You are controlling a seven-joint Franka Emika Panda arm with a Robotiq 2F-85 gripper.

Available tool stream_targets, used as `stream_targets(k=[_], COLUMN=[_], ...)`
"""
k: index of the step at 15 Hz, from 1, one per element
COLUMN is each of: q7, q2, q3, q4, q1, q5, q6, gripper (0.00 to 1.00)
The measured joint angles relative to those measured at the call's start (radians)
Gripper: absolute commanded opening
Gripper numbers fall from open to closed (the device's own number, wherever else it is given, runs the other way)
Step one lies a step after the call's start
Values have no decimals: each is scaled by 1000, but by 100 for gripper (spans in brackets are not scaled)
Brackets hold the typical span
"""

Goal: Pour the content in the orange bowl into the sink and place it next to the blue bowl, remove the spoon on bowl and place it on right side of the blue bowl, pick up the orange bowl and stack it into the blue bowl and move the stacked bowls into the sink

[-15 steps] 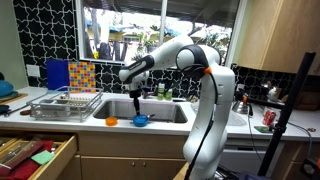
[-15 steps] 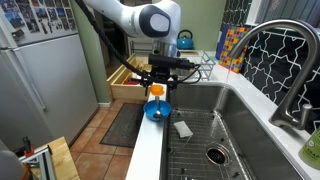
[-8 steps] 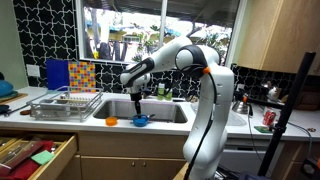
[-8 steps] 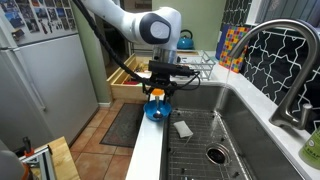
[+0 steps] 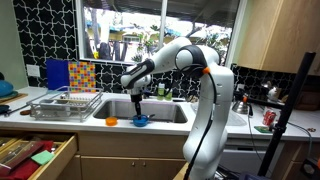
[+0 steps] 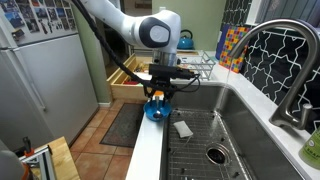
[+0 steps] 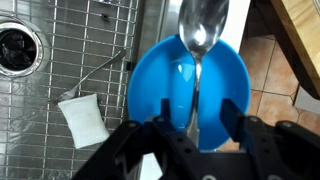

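Tool has dropped lower over the round blue plastic bowl on the bench edge. It is open, straddling the metal spoon handle. The small orange plastic bowl sits just left.

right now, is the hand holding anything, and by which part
Nothing is held yet. The hand is open, its fingers either side of the spoon handle with gaps showing; the spoon rests on the blue bowl.
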Motion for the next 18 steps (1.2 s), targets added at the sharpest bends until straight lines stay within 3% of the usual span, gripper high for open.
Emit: stream_targets(k=[3,4,11,18], q7=[-1,-1,-9,-25], q2=[0,1,-12,-97], q3=[-1,-1,-2,-7], q4=[-8,-10,-10,-12], q1=[-1,-2,-5,-6], q5=[-2,-3,-30,-68], q6=[11,12,3,-131], gripper=[2,0,2,2])
